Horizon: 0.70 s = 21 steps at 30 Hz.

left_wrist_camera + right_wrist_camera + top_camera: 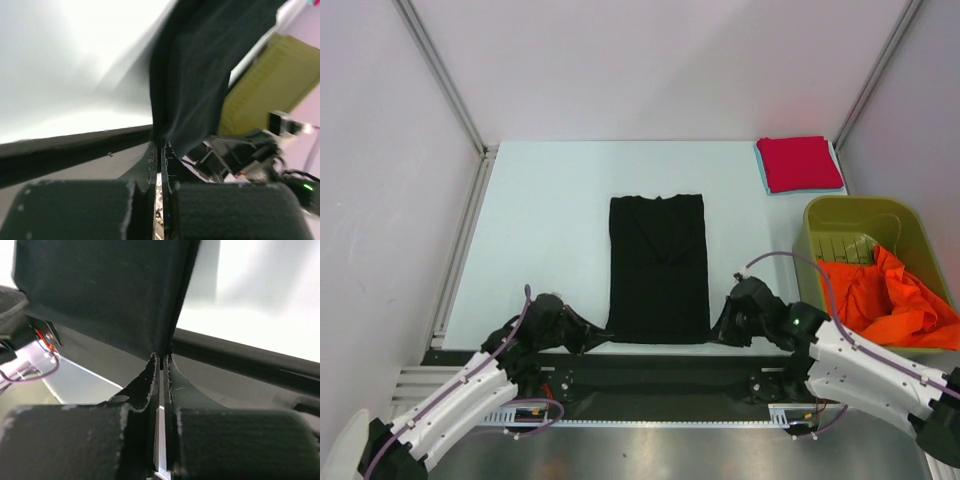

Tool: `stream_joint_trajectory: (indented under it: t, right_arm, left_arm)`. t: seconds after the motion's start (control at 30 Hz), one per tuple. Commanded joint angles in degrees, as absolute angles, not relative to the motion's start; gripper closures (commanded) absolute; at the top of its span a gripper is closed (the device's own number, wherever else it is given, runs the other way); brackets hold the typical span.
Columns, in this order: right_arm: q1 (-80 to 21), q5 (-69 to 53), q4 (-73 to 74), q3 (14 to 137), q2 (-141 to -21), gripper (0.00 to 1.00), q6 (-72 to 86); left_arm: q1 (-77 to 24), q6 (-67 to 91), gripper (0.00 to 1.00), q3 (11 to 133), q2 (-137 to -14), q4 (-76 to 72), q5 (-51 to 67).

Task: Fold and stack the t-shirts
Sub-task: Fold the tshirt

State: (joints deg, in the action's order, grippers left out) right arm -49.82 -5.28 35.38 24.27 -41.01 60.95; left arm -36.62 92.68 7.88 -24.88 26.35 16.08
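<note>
You have the black cloth t-shirt, folded into a long strip, lying mid-way across the pale flat surface, with its near edge at the front rim. Your left tool pinches its near left corner and your right tool its near right corner. The folded red cloth t-shirt lies in the far right corner. Nearer you along the right edge stands the olive-green plastic bin, with the crumpled orange cloth t-shirt in it.
</note>
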Motion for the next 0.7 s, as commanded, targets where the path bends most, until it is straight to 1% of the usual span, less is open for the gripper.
stream_joint_trajectory:
  t: [0.0,0.1,0.13,0.17,0.2,0.23,0.27,0.33,0.37,0.43,0.47,0.53,0.57,0.6,0.67]
  right_arm:
    - [-48.2,-1.8,35.9,32.8,-47.5,1.0,58.6]
    - [-41.3,-4.3,35.0,39.0,-52.1,1.0,53.3]
    - [-39.3,-7.3,32.2,39.6,-54.1,1.0,52.2]
    - [-37.1,-9.2,31.0,40.8,-55.5,1.0,50.8]
    - [-32.7,-10.8,30.2,41.6,-57.0,1.0,49.7]
    - [-31.0,-13.5,28.8,42.5,-60.6,1.0,48.6]
    - [-29.4,-14.2,28.2,45.3,-62.6,1.0,45.6]
    - [-26.1,-15.8,25.3,47.6,-68.5,1.0,42.6]
    - [-24.9,-17.0,24.4,48.6,-70.4,1.0,41.5]
    - [-21.3,-19.7,22.4,52.7,-74.2,1.0,40.4]
    - [-20.5,-20.1,22.6,54.5,-77.7,1.0,39.9]
    - [-18.7,-21.2,22.9,59.6,-80.5,1.0,38.3]
    - [-18.0,-21.7,22.9,61.0,-83.1,1.0,37.9]
    - [-17.5,-23.2,22.8,62.9,-84.4,1.0,37.4]
    - [-16.0,-24.6,22.3,65.3,-86.9,1.0,36.5]
  left_arm:
    - [-36.3,91.9,1.0,13.5,-28.0,28.2,13.9]
    - [-32.8,86.8,1.0,18.3,-36.7,22.2,16.1]
    - [-31.5,82.6,1.0,20.0,-41.9,21.2,16.5]
    - [-28.9,80.4,1.0,24.0,-44.4,20.5,17.2]
    - [-27.3,78.3,1.0,26.1,-47.2,20.1,17.6]
    - [-25.8,74.8,1.0,27.8,-51.5,19.3,18.0]
    - [-23.4,73.9,1.0,30.7,-53.2,16.8,17.3]
    - [-21.1,74.0,0.99,32.0,-54.2,12.7,15.5]
    - [-18.3,74.1,1.0,33.1,-56.2,8.2,15.5]
    - [-16.4,71.6,1.0,36.8,-59.0,8.5,14.3]
    - [-16.2,70.3,1.0,41.0,-62.2,9.1,13.9]
    - [-16.1,65.8,1.0,46.2,-66.8,12.5,14.1]
    - [-16.1,64.4,1.0,51.7,-69.1,14.4,14.3]
    - [-15.8,61.8,1.0,54.2,-74.6,15.8,14.7]
    - [-15.2,60.2,1.0,59.4,-78.7,16.4,16.0]
